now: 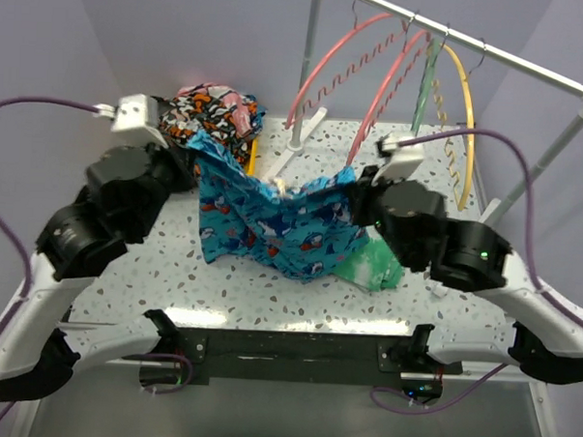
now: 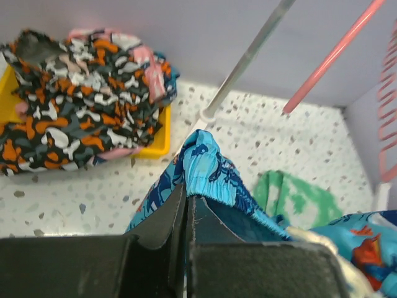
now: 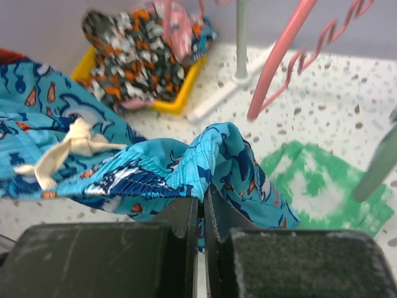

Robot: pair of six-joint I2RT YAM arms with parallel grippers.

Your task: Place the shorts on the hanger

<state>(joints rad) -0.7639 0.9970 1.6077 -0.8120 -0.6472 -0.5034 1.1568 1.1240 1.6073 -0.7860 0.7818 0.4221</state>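
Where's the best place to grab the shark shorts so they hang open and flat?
Grab the shorts by the gathered waistband, one end on each side, coming in from the near side. That band is the thickest, firmest edge. It stretches between the left gripper and the right gripper, both shut on it, with the white drawstring in the middle and the rest draping below.

Speckled white counter (image 1: 269, 293). Rear left: orange-black-white patterned garment (image 1: 211, 113) heaped in a yellow tray (image 2: 155, 141), overhanging its rim. Right of centre: green cloth with white patches (image 1: 374, 268) lying on the counter. Rear right: metal rail (image 1: 516, 60) on white uprights, carrying a green hanger (image 1: 425, 89) and a yellow hanger (image 1: 467, 139) side by side.
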